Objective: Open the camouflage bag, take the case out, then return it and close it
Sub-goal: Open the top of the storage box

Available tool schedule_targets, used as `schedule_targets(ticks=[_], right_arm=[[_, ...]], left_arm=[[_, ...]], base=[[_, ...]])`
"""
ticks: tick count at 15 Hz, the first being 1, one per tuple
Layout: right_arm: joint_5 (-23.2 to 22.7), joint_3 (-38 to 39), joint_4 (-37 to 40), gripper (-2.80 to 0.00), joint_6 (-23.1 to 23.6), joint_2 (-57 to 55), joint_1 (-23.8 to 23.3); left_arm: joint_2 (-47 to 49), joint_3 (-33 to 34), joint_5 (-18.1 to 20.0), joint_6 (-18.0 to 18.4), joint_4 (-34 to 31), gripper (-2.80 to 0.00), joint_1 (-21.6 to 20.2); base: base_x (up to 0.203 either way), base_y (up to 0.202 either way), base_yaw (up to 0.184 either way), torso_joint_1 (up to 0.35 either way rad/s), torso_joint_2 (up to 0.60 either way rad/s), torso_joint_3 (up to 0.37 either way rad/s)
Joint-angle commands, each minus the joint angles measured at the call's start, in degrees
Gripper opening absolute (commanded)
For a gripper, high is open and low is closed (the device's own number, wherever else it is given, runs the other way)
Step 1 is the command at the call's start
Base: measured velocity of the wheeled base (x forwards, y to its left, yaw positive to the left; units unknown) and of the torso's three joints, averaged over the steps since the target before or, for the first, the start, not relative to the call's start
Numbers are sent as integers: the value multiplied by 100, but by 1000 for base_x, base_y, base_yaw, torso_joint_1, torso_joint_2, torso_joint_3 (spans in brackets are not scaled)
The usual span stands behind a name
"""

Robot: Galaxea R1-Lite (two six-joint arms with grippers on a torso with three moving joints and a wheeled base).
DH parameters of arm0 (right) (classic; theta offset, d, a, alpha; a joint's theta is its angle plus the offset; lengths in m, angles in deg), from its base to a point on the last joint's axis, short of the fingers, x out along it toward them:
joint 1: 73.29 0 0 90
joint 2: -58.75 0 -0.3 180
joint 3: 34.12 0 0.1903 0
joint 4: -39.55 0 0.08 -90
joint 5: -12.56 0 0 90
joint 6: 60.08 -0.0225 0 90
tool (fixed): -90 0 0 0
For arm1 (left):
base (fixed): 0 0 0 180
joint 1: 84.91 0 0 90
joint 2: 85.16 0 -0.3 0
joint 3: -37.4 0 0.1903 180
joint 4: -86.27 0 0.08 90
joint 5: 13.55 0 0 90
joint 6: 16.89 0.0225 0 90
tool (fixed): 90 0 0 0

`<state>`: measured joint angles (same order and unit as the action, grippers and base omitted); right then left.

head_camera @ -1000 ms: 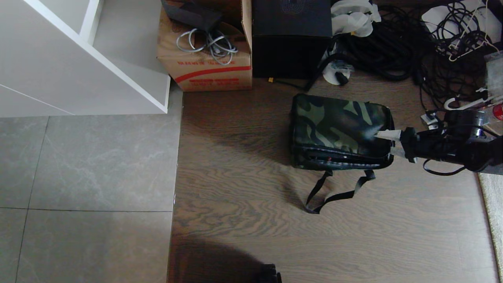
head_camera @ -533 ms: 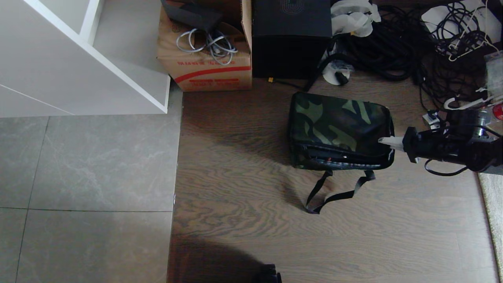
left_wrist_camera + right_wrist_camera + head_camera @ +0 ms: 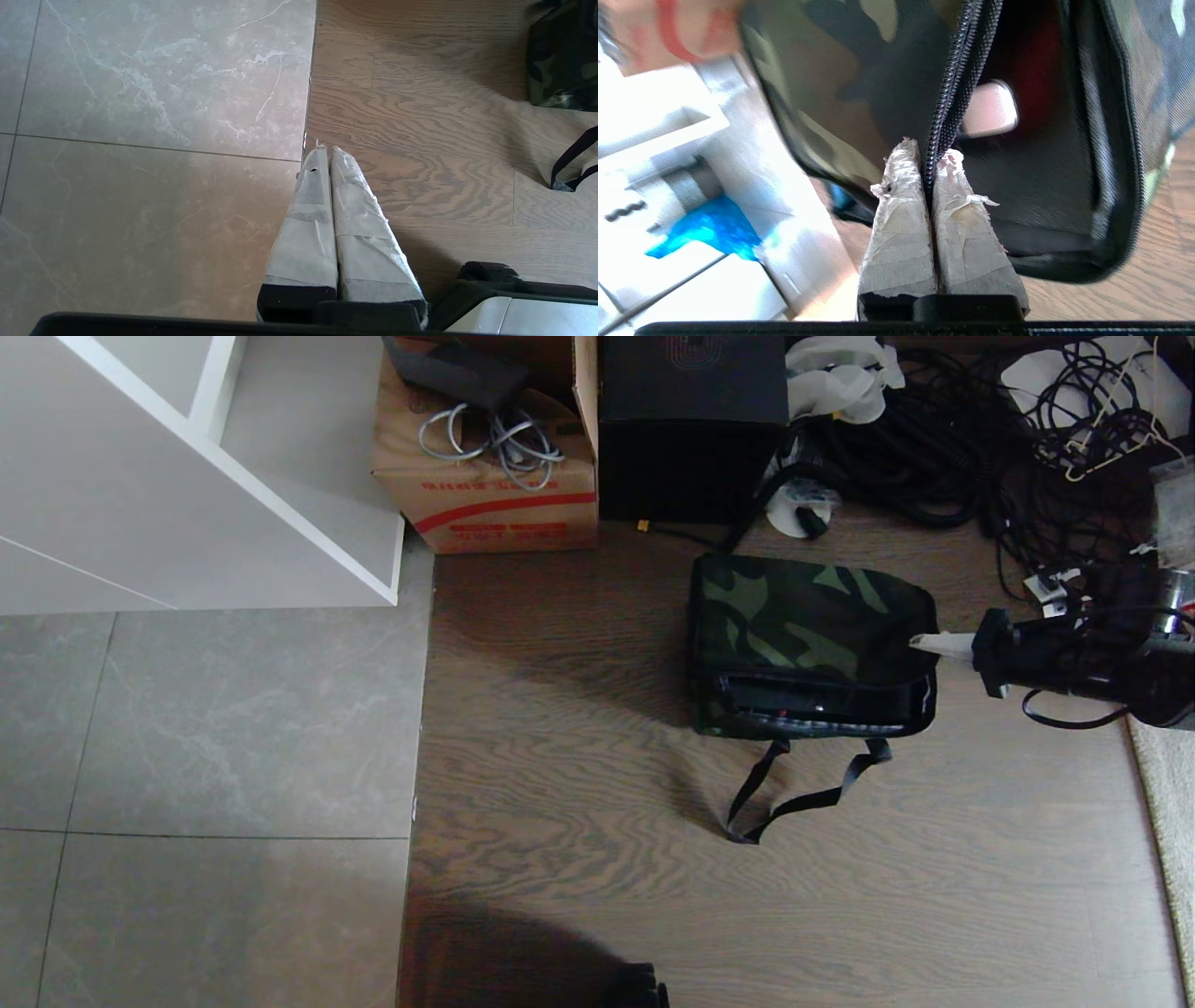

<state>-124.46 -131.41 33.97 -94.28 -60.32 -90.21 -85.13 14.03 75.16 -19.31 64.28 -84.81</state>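
since a second ago the right gripper has been closed on the lid edge of the camouflage bag and drawn slightly up and to the right, and the lid's right side has been lifted with it, so the gap along the front has been widened. in the right wrist view the taped fingers are seen pressed together with the zipper edge of the lid clamped between them, and a black surface with a dark red sheen is shown inside the opening. the bag is set on the wooden floor, just in front of a black cube-shaped box and beside a cardboard box; its black strap is trailed across the floor in front of it. the case cannot be made out with certainty inside the dark opening. the left gripper is held low over the seam between tile and wood, well apart from the bag, with its fingers brought together on nothing.
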Motion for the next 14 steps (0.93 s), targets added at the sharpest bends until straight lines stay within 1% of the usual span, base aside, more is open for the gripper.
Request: schedule_targets(ticks=[1, 3, 4, 5, 8, 10, 12, 14], right_arm=[[-27, -208, -88, -280, -477, 174, -4], [-20, -543, -392, -280, -1382, 196, -4], [-16, -664, -626, -280, -1726, 199, -4], [-11, -694, -822, 0, -1890, 193, -8], [6, -702, -951, 0, -1915, 184, -13], [197, -722, -1130, 0, -1996, 165, -4], [289, -858, -1307, 0, -2341, 144, 4], [405, -1181, -1478, 0, -2852, 95, 5]], left_arm=[[-2, 45, -3, -4, 3, -280, -3], [-2, 53, -3, -4, 3, -280, -1], [-2, 53, -3, -4, 3, -280, -10], [-2, 49, -3, -4, 3, -280, -1], [-2, 53, -3, -4, 3, -280, -7], [-2, 53, -3, -4, 3, -280, -1], [-2, 44, -3, -4, 3, -280, -1], [-2, 53, -3, -4, 3, -280, -9]], base=[[0, 0, 0, 0, 0, 0], [0, 0, 0, 0, 0, 0], [0, 0, 0, 0, 0, 0], [0, 0, 0, 0, 0, 0], [0, 0, 0, 0, 0, 0], [0, 0, 0, 0, 0, 0], [0, 0, 0, 0, 0, 0], [0, 0, 0, 0, 0, 0]])
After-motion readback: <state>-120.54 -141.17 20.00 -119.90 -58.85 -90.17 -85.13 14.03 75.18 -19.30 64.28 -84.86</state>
